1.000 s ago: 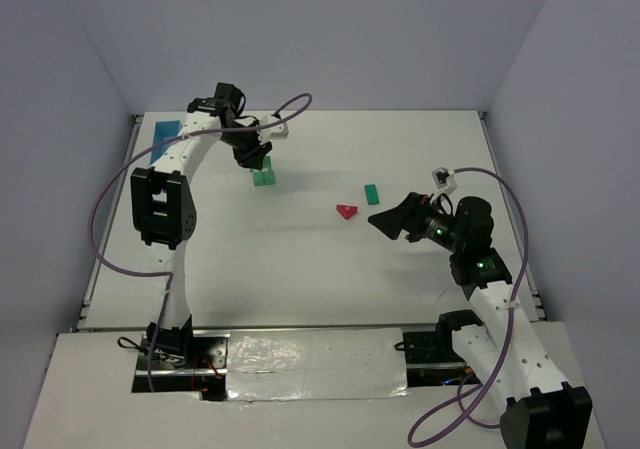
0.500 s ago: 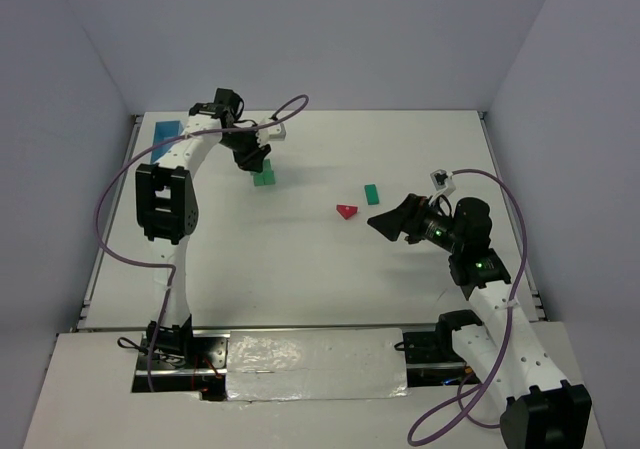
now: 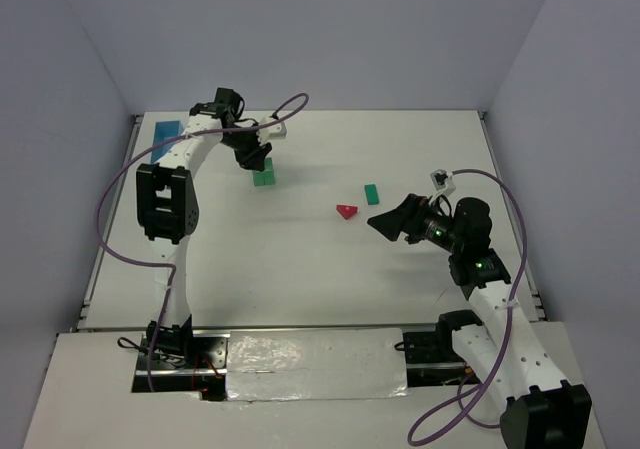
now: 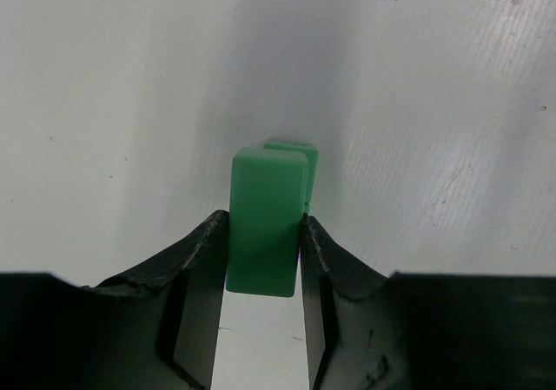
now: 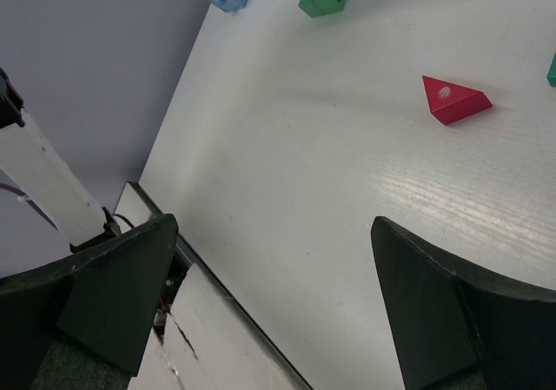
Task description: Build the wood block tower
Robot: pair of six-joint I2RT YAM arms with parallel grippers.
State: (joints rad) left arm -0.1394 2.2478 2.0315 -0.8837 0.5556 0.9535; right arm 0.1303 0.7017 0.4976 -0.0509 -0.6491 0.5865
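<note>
Near the far-left corner, the left gripper [image 4: 265,234] stays clamped on a green block [image 4: 266,208], shifted slightly leftward, just by a second block [image 4: 292,148]. Mid-table, the red roof [image 3: 347,211] and third block [image 3: 372,194] are unmoved. The right gripper [image 5: 271,229] still gapes near the right edge.

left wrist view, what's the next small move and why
Probably shift the held green wooden block slightly toward this view's right, then lower: the left jaws clamp it, and a second green wooden block peeks out beyond it, offset rightward.
</note>
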